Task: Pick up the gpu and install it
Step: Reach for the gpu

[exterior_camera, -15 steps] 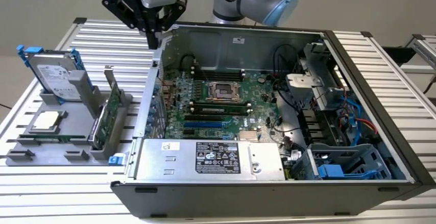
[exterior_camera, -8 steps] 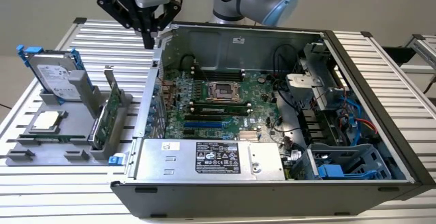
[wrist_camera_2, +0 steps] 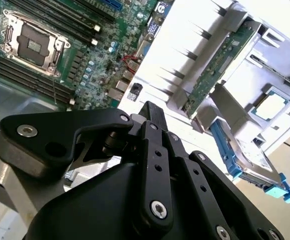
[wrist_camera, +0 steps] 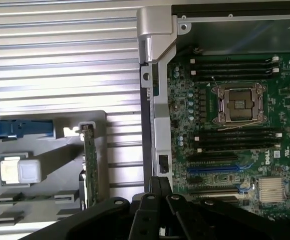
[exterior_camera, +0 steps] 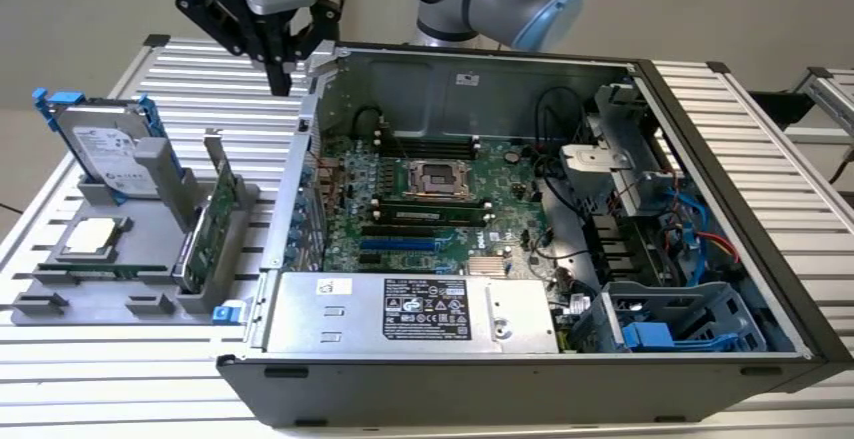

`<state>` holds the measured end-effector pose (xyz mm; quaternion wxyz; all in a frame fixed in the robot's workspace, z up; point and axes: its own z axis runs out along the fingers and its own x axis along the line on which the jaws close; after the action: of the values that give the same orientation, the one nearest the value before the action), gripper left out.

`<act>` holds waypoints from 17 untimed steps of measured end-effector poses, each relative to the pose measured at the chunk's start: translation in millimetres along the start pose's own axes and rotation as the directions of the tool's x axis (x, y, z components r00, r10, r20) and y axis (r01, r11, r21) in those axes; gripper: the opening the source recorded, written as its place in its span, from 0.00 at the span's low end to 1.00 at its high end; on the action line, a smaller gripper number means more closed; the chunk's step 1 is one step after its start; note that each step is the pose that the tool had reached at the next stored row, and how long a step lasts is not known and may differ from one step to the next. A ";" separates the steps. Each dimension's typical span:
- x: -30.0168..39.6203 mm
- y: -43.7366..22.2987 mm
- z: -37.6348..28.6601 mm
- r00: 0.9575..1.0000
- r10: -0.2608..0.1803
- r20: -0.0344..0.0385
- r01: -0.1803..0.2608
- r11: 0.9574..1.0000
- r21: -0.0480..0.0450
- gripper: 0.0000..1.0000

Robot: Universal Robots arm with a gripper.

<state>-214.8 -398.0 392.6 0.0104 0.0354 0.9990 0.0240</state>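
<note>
Black fingers (exterior_camera: 279, 71), together and empty, hang apart from the green gpu card (exterior_camera: 218, 224) upright in a grey plastic rack (exterior_camera: 80, 304).

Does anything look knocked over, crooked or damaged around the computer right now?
Nothing stands out. The gpu stands upright in its gray holder, the hard drive beside it, and the gripper hangs clear of them, holding nothing.

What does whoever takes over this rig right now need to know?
Pincer: shut, empty, hanging above the table by a corner of the open computer case.
gpu: upright in the gray holder at the exterior view's left, untouched.
Done: nothing yet.
Left: gpu not picked up, not installed.
</note>
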 end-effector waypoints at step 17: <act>30.8 -2.2 -0.7 1.000 0.000 0.000 0.000 1.000 0.000 0.00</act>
<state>-245.7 -398.0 392.6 0.0103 0.0354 0.9990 0.0240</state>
